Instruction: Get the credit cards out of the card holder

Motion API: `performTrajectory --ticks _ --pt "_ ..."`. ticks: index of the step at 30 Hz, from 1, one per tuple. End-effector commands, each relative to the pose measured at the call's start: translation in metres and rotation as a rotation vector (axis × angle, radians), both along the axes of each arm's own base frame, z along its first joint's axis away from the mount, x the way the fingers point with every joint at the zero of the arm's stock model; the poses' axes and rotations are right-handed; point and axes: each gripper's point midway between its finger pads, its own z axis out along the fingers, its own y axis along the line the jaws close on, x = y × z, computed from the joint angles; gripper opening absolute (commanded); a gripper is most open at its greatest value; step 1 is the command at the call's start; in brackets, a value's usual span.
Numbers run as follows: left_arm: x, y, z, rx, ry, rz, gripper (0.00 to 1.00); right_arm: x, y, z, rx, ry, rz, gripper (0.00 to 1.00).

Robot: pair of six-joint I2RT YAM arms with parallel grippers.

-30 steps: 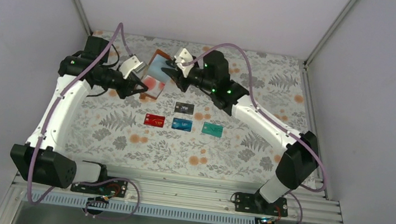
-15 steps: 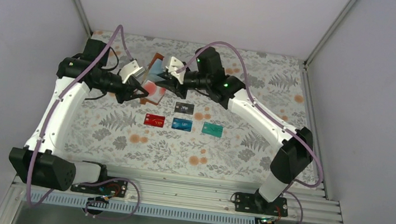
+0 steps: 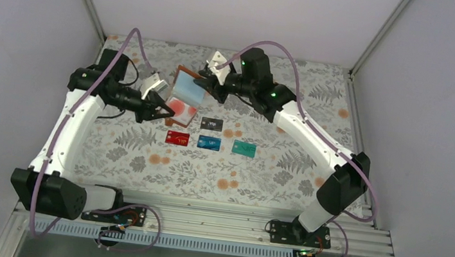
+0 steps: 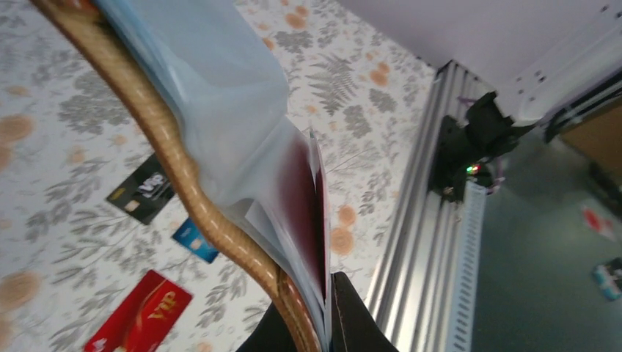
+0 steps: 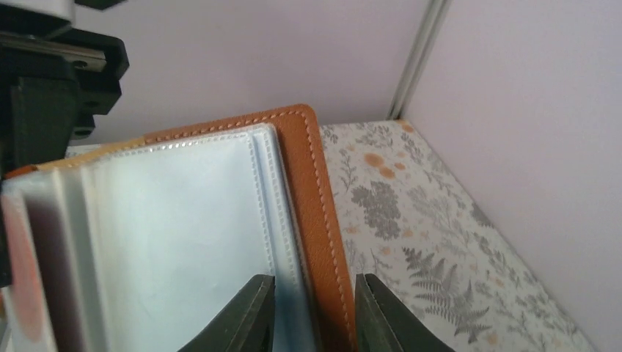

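Note:
The brown card holder [image 3: 185, 94] hangs open above the table's far middle, held by my left gripper alone. My left gripper [image 3: 167, 110] is shut on its lower edge; in the left wrist view my left gripper [image 4: 325, 326] clamps the brown cover [image 4: 172, 165] and pale pockets [image 4: 220, 95]. A red-white card [image 3: 179, 107] sits in a pocket, also seen in the left wrist view [image 4: 302, 198]. My right gripper [image 3: 207, 82] is part open around the upper edge; its fingers [image 5: 249, 315] straddle the cover [image 5: 323, 213] and pocket edge. The black card [image 3: 212, 123], red card [image 3: 177, 138], blue card [image 3: 209, 142] and teal card [image 3: 244, 148] lie on the table.
The floral tablecloth [image 3: 258, 177] covers the table. Grey walls with metal posts [image 3: 378, 36] close in the back and sides. An aluminium rail [image 3: 214, 221] runs along the near edge, also seen in the left wrist view [image 4: 433, 242].
The right gripper dipped toward the holder, then rose back and to the right with its upper edge. The left gripper and the holder shifted slightly right. The table cards have not moved.

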Motion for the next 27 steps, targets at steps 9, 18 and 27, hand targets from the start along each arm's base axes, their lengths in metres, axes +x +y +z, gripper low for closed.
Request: performTrajectory --ticks 9,18,27 --pt "0.047 -0.025 -0.035 -0.238 0.427 0.069 0.02 0.046 -0.026 -0.071 -0.076 0.165 -0.252 0.32" --pt "0.073 -0.032 -0.072 -0.288 0.609 0.079 0.02 0.061 -0.023 -0.105 -0.153 0.183 -0.246 0.32" --pt "0.082 -0.028 -0.096 -0.219 0.621 0.120 0.02 0.085 -0.053 -0.063 -0.139 0.129 -0.382 0.48"
